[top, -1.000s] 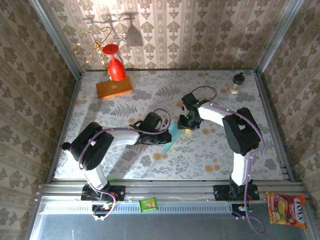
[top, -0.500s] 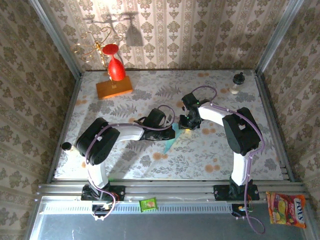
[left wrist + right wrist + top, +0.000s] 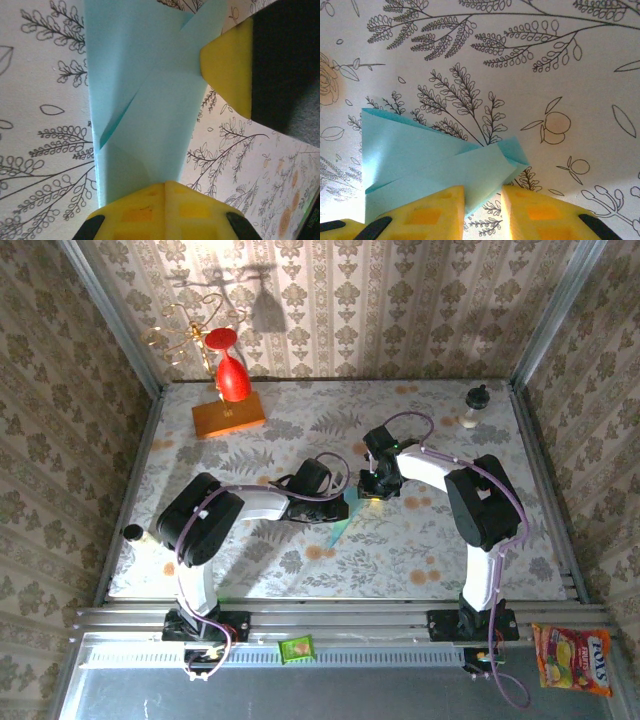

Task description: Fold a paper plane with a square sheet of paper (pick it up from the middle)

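As it lies flat | paper plane (image 3: 145, 125): pale blue, overlapping diagonal flaps

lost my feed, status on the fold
Left gripper shut, tips on folded light-blue paper sheet. Right gripper slightly open at its edge. Orange rectangular block well clear.

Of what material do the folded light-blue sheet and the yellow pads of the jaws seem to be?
Light-blue sheet: thin matte paper; it holds sharp creases and its flaps lie flat. Yellow pads: matte, perhaps moulded plastic or rubber, with shallow square recesses; which one, the look leaves open.
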Action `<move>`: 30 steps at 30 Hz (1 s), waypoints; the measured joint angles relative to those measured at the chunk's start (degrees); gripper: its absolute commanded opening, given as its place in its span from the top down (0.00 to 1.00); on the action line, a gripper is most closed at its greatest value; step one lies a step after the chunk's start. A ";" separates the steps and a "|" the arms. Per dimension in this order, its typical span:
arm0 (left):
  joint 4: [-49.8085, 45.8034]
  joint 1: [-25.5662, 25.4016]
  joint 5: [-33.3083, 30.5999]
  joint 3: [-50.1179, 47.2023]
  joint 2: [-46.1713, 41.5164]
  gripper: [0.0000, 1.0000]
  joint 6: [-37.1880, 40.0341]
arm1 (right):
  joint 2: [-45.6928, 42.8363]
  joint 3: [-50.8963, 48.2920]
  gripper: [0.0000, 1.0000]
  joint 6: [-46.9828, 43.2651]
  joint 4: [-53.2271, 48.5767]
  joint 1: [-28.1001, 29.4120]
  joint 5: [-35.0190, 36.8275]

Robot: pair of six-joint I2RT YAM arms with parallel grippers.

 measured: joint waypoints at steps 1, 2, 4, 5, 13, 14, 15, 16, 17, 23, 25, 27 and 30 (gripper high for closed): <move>-0.04 0.00 0.00 0.00 0.00 1.00 0.09 | 0.00 0.00 0.72 0.00 0.00 0.00 0.00; -0.11 0.00 0.00 -0.02 0.00 1.00 0.11 | 0.00 0.00 0.72 0.00 0.00 0.00 0.00; -0.26 0.00 0.00 -0.02 0.04 1.00 0.13 | 0.00 -0.02 0.72 0.00 0.02 -0.02 0.00; -0.28 0.00 0.00 -0.02 0.11 1.00 0.13 | 0.00 -0.02 0.72 0.02 0.02 -0.07 0.00; -0.24 -0.11 -0.04 -0.15 0.52 1.00 1.36 | -2.19 -2.25 0.64 0.31 2.01 -1.09 -2.03; -0.09 -0.13 -0.04 -0.20 0.59 1.00 1.57 | -3.08 -2.89 0.64 0.35 2.29 -1.22 -2.23; 0.20 -0.17 0.00 -0.31 0.70 1.00 1.66 | -3.93 -3.37 0.64 0.42 2.43 -1.38 -2.36; 0.68 -0.28 0.00 -0.52 0.74 1.00 1.75 | -5.14 -3.98 0.64 0.44 2.71 -1.55 -2.54; 1.11 -0.42 -0.02 -0.72 0.74 1.00 1.88 | -6.49 -4.66 0.64 0.48 3.10 -1.77 -2.71; 2.71 -1.05 -0.35 -1.31 0.83 1.00 2.10 | -13.03 -10.56 0.74 2.36 8.41 -2.01 -6.82; 2.78 -1.25 -0.63 -1.31 0.83 1.00 2.12 | -13.11 -12.24 0.82 3.48 10.23 -1.79 -8.48; 2.78 -1.31 -0.76 -1.31 0.83 1.00 2.12 | -12.81 -13.51 0.86 4.85 11.72 -1.42 -9.70; 2.75 -1.36 -0.92 -1.29 0.83 1.00 2.12 | -12.02 -14.60 0.90 6.93 14.34 -0.61 -11.10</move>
